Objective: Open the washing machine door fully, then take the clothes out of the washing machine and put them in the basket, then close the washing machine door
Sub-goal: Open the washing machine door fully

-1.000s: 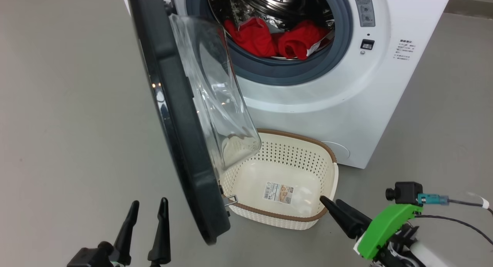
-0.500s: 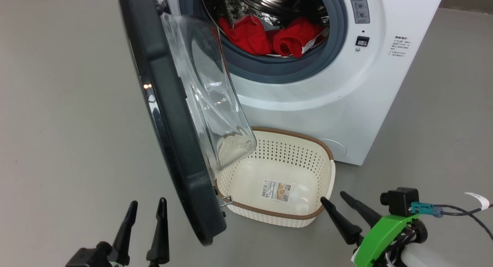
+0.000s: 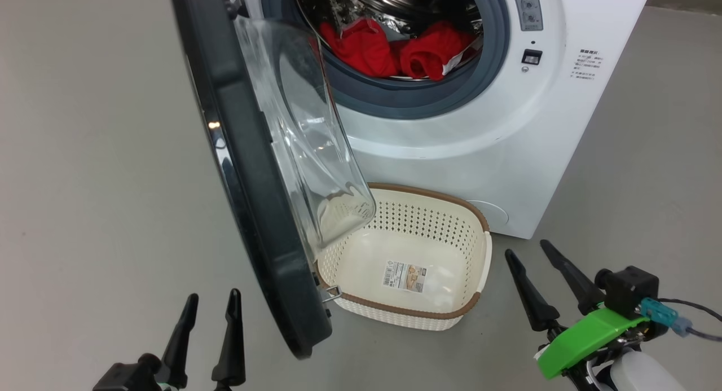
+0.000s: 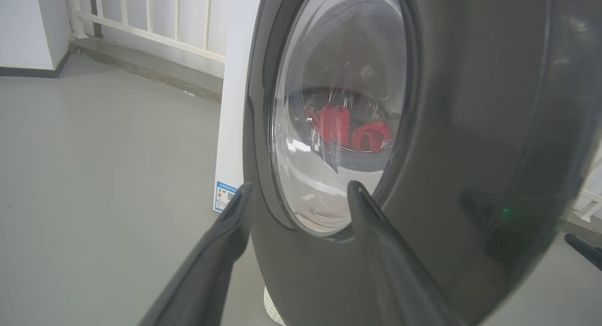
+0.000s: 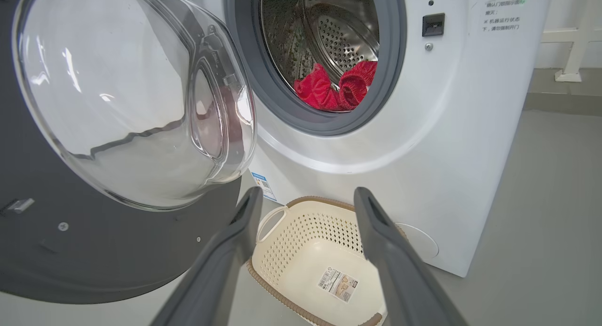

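Nearest, the left gripper (image 3: 212,296) hovers with its 2 dark fingers spread, empty, beside the open round black-rimmed glass door (image 3: 256,222). The right gripper (image 3: 527,248), also parted and empty, sits just right of the cream perforated plastic basket (image 3: 395,310) on the floor. Beyond, red fabric clothes (image 3: 395,55) lie in the white washing machine's (image 3: 479,154) steel drum.

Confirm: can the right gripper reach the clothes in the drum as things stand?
Probably yes. The washing machine door stands swung out to the left, and nothing shows between the open right gripper and the clothes near the drum front.
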